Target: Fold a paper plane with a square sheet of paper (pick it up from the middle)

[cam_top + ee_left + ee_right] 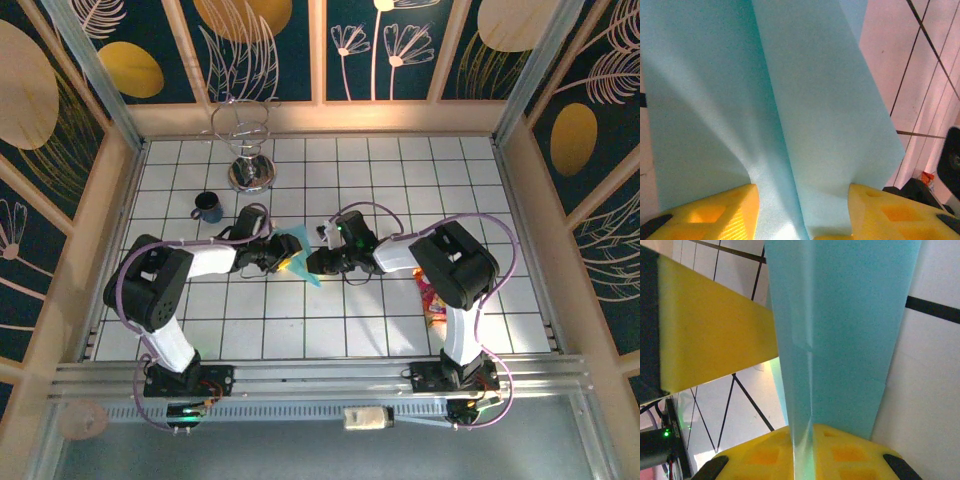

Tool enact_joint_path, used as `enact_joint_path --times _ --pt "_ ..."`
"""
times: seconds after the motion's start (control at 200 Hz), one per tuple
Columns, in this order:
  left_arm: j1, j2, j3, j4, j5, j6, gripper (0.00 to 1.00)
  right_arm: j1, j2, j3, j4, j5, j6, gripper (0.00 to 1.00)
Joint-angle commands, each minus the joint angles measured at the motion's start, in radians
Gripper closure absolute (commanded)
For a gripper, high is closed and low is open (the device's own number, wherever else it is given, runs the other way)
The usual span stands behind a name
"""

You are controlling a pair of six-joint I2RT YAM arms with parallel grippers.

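— How far along is the fold?
— Mid-table (400, 200), the left arm (150, 285) and right arm (455, 262) meet over the tiles with the paper (297, 242) between them, seemingly held off the surface. It is narrowed into a long strip with a crease (775, 115) down it. That suggests a late fold, with the wings probably left to do.
— Which one holds it?
— The right gripper (800, 435) is pinched on the folded edge, right at the crease. The left gripper (802, 195) has its jaws apart, and the paper lies across the gap unclamped.
— And the next move?
— Likely the left one closes on its flap and folds it along the crease while the right one grips firmly. Thin paper will buckle if the two pull unevenly.
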Motion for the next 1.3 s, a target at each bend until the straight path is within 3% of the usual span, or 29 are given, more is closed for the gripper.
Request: enact_joint_path --times 0.0,0.435,0.706,1.021,1.146,1.296 --pt "0.000 0.110 -0.023 -0.165 -0.182 0.054 0.49 -0.010 -0.029 -0.026 -0.021 -0.004 0.015 0.82" --pt "-0.004 0.139 0.002 -0.219 -0.215 0.050 0.49 -0.015 -0.010 -0.045 0.012 -0.031 0.054 0.90" --pt "-0.004 0.055 0.093 -0.184 -0.125 0.082 0.47 -0.031 0.002 -0.065 0.037 -0.051 0.091 0.95" --pt "-0.003 -0.089 0.122 -0.013 -0.040 0.107 0.44 -0.061 0.014 -0.087 0.090 -0.115 0.148 0.97" --pt "-0.003 -0.106 0.082 0.050 -0.021 0.102 0.49 -0.066 0.019 -0.087 0.091 -0.123 0.154 0.97" --pt "-0.003 -0.105 0.017 0.187 0.047 0.055 0.64 -0.075 0.025 -0.097 0.121 -0.137 0.175 0.97"
